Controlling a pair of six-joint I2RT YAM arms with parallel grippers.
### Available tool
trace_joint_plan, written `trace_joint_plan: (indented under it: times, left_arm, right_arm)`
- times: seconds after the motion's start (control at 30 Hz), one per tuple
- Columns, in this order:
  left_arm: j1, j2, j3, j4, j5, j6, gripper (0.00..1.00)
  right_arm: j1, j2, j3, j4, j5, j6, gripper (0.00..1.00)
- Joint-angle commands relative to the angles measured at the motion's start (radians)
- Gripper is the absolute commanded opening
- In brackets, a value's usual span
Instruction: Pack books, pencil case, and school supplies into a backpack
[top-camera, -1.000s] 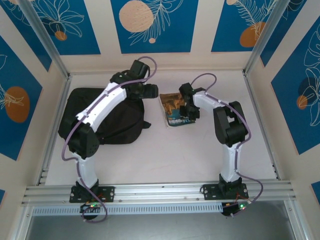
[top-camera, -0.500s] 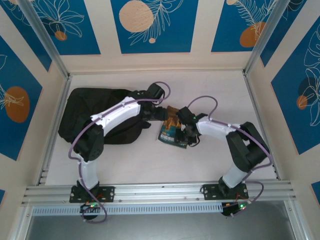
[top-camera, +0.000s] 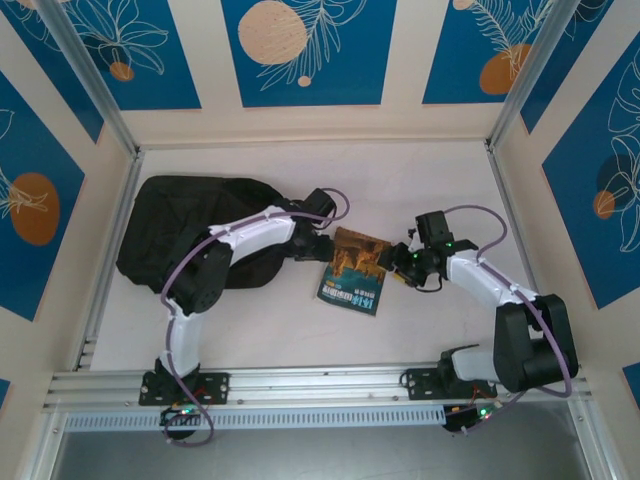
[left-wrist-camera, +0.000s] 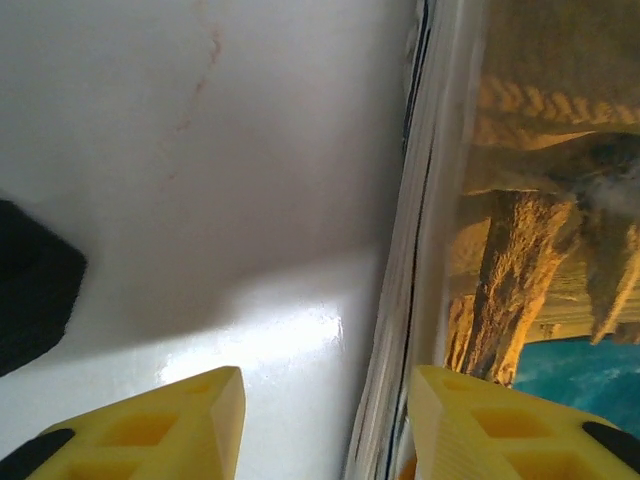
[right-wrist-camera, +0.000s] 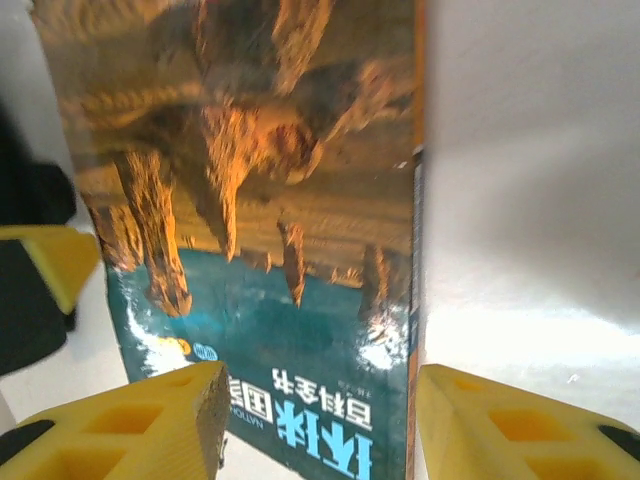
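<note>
One of the books (top-camera: 352, 270), its cover blue and orange, lies flat on the white table just right of the black backpack (top-camera: 190, 235). My left gripper (top-camera: 322, 246) is at the book's left edge. In the left wrist view the book's page edge (left-wrist-camera: 410, 300) lies between the spread yellow fingers (left-wrist-camera: 190, 420), left gripper (left-wrist-camera: 325, 400) open. My right gripper (top-camera: 396, 262) is at the book's right edge. It stands open (right-wrist-camera: 320, 400) over the cover (right-wrist-camera: 270, 230), gripping nothing. The left arm's yellow finger (right-wrist-camera: 50, 262) shows beyond the book.
The backpack lies slumped at the back left by the left wall rail (top-camera: 110, 250). Bare white table (top-camera: 420, 190) spreads behind, right of and in front of the book. An aluminium rail (top-camera: 320, 380) runs along the near edge.
The book slid toward the near edge and a little left. The left gripper left the backpack for the book's left edge, jaws narrowing. The right gripper opened and backed off right.
</note>
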Motion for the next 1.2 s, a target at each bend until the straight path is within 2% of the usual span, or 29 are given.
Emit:
trace_joint_plan:
  times: [0.0,0.27,0.53,0.67,0.77,1.03,1.17]
  left_arm:
    - [-0.004,0.027,-0.023,0.033,0.058,0.012,0.43]
    - [-0.003,0.038,-0.04,0.049,0.068,0.029,0.35]
    - [-0.006,0.044,-0.049,0.061,0.093,0.032,0.32]
    - [-0.005,0.045,-0.051,0.061,0.102,0.035,0.31]
    - [-0.006,0.044,-0.051,0.063,0.115,0.038,0.31]
    - [-0.008,0.041,-0.049,0.06,0.123,0.048,0.3]
    - [-0.008,0.042,-0.043,0.059,0.13,0.05,0.29]
  right_arm:
    - [-0.048,0.053,-0.001,0.048,-0.077,0.011,0.53]
    - [-0.064,0.214,0.013,0.092,-0.096,-0.008,0.52]
    - [0.046,0.29,0.069,0.064,-0.064,-0.058,0.52]
    - [0.063,0.321,0.068,0.08,-0.091,-0.067,0.52]
    - [0.059,0.292,0.044,0.132,-0.154,-0.061,0.52]
    - [0.006,0.066,-0.079,0.312,-0.318,0.037,0.51]
    - [-0.019,0.037,-0.104,0.36,-0.393,0.064,0.5]
